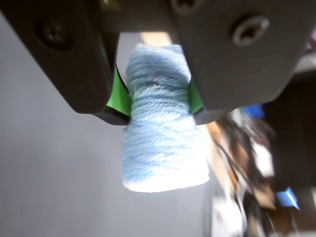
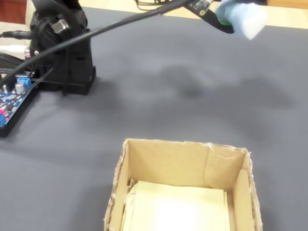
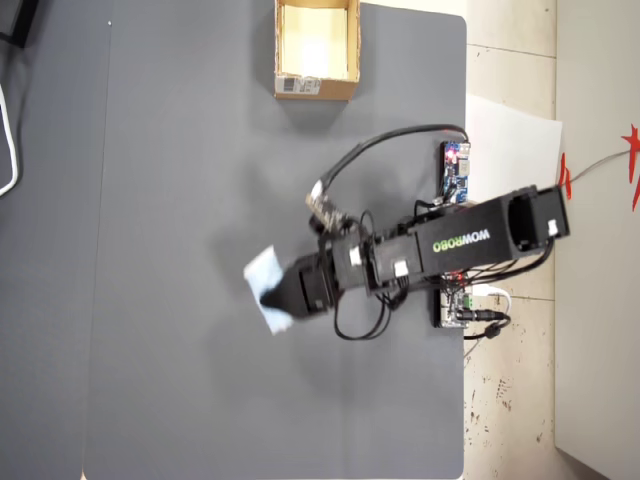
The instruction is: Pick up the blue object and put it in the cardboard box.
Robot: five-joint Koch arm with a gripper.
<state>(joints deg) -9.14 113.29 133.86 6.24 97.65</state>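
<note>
The blue object (image 1: 160, 133) is a pale blue spool of wound yarn. My gripper (image 1: 160, 101) is shut on its middle, green pads pressing both sides. In the fixed view the gripper (image 2: 226, 20) holds the spool (image 2: 245, 19) high above the grey mat at the top right. From overhead the blue object (image 3: 265, 290) sits at the tip of the gripper (image 3: 268, 295), near the mat's middle. The cardboard box (image 3: 316, 88) stands open at the mat's far top edge, well away from the gripper. In the fixed view the box (image 2: 183, 163) is at the bottom, its pale interior bare.
The arm's black base (image 2: 62, 48) and a blue circuit board (image 2: 12, 96) stand at the left of the fixed view. A black cable (image 3: 390, 145) loops over the mat. The grey mat (image 3: 180, 200) ends at a floor edge on the right in the overhead view.
</note>
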